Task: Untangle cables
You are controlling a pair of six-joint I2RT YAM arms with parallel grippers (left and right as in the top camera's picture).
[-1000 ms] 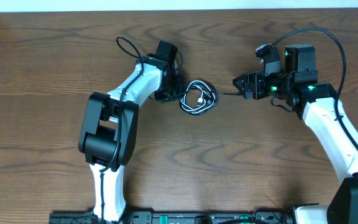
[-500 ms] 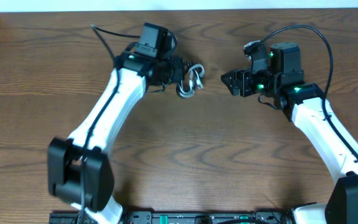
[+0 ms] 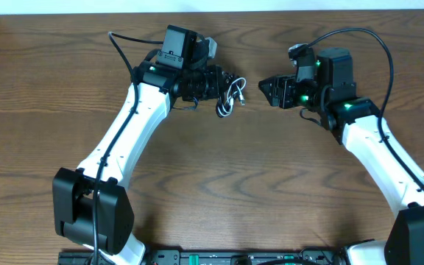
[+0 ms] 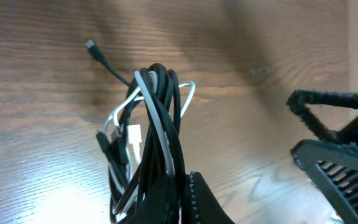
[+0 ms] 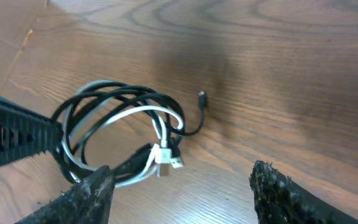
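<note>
At the far middle of the table point(image 3: 219, 191), the left gripper point(image 3: 221, 87) is clamped on the cables point(image 3: 232, 94), with its fingers point(image 4: 188, 202) pressed together on the lower part of the coil. The black cord point(image 4: 169, 124) and the white cord point(image 4: 149, 118) are wound together in one bundle, which stands on edge out of the grip. Whether the coil touches the table cannot be told. One black plug point(image 4: 91, 45) sticks out free of the bundle on a short straight length. A white plug point(image 5: 166, 159) sits inside the loop. The right gripper point(image 3: 263, 88) faces the coil from the opposite side, near it but apart from it. Its fingers point(image 5: 95, 193) are spread wide with nothing held between them. From the right wrist camera, the coil lies just ahead of the open gap, with the black plug pointing away from the left gripper.
</note>
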